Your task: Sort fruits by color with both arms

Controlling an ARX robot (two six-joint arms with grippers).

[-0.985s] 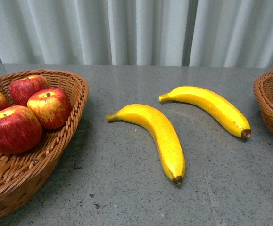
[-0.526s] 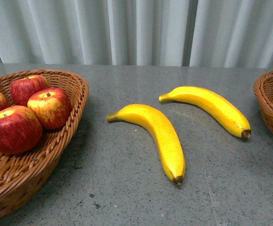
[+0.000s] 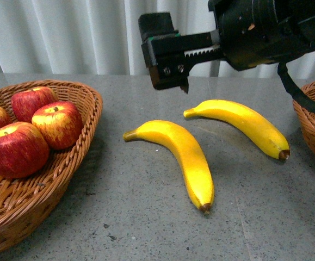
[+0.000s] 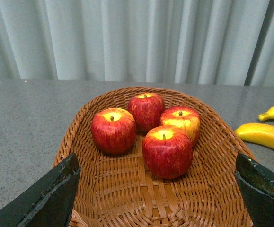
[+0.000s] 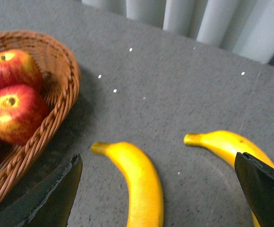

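Grey speckled tabletop (image 3: 146, 234) w/ a pale pleated curtain (image 3: 65, 32) behind. Two bananas lie flat on it btwn the wicker baskets, close but not touching. The near banana (image 3: 185, 157) is glossy deep yellow and smooth, w/ a short dull stem and a dark brown tip. Its long axis runs diagonally: stem end back-left, tip toward me and to the right, outer curve facing back-right. The far banana (image 3: 244, 124) has the same colour and sheen, w/ a brown cut tip. Its stem points left, its tip sits right and nearer me, and it bows the same way, so the two are approx parallel. Four apples (image 4: 167, 151) sit bunched in the left basket (image 3: 86, 117), red w/ yellow streaks, stems up. The right basket (image 3: 309, 125) shows only its edge. My right gripper (image 3: 162, 50) hangs in the air above the bananas' stem ends, reaching in from the right w/ its toothed rail level. Its fingers are spread wide w/ nothing btwn them; in the right wrist view the near banana shows in the gap, untouched. My left gripper (image 4: 155, 161) is over the left basket's near side, fingers also wide apart and empty, apples just ahead.
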